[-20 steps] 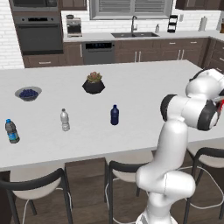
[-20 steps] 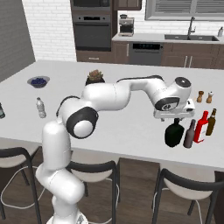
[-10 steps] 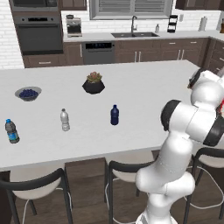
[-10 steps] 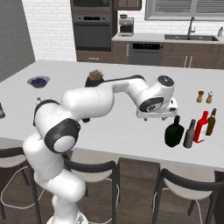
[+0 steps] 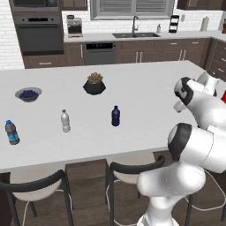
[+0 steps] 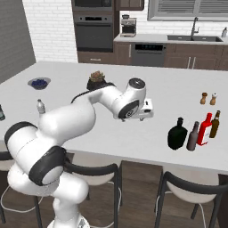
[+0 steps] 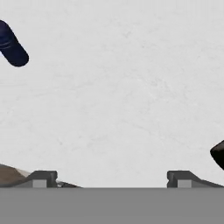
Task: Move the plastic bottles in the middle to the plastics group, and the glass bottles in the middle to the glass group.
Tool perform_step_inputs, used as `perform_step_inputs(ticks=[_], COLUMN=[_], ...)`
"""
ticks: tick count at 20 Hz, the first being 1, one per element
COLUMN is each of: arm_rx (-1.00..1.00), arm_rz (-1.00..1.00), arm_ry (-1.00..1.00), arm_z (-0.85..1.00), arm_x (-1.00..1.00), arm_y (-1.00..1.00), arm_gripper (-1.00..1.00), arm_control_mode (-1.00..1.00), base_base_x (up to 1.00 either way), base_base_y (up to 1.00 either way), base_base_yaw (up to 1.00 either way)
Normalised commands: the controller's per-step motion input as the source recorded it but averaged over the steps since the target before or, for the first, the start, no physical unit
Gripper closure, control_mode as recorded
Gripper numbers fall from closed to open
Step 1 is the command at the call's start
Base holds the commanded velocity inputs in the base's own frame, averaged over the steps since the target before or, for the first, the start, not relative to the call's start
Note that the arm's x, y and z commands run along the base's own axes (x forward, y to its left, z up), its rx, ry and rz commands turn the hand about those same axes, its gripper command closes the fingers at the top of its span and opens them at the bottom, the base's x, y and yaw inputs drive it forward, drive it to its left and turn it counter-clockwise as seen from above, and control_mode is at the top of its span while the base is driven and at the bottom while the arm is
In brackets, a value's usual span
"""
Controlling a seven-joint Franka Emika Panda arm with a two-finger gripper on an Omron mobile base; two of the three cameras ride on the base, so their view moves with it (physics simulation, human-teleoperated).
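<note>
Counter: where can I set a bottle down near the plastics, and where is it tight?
Bare counter lies between the clear water bottle and the navy bottle, also between the water bottle and the blue-label bottle. It is crowded around the red bottle, with the black bottle and brown bottles beside it.

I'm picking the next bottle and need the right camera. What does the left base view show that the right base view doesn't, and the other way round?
Left base view: the navy bottle, upright mid-counter. Right base view: the black bottle, slim brown bottle, red bottle, second brown bottle and two shakers. Both: the berry bowl, potted plant and clear water bottle.
</note>
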Motion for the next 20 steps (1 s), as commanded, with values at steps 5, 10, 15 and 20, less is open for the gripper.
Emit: perform_step_inputs(ticks=[5, 10, 15, 20], arm_rx=[0.0, 0.0, 0.0, -0.03], arm_rz=[0.0, 0.0, 0.04, 0.0], arm_ry=[-0.11, -0.1, -0.05, -0.03], arm_z=[-0.05, -0.02, 0.13, 0.42], arm_x=[-0.31, -0.32, -0.15, -0.04], arm_y=[1.0, 0.99, 0.75, 0.93], arm_gripper=[-1.0, -1.0, -1.0, -1.0], arm_control_mode=[-1.0, -1.0, -1.0, -1.0], base_base_x=[0.0, 0.0, 0.0, 0.0], base_base_y=[0.0, 0.0, 0.0, 0.0], base_base_yaw=[0.0, 0.0, 0.0, 0.0])
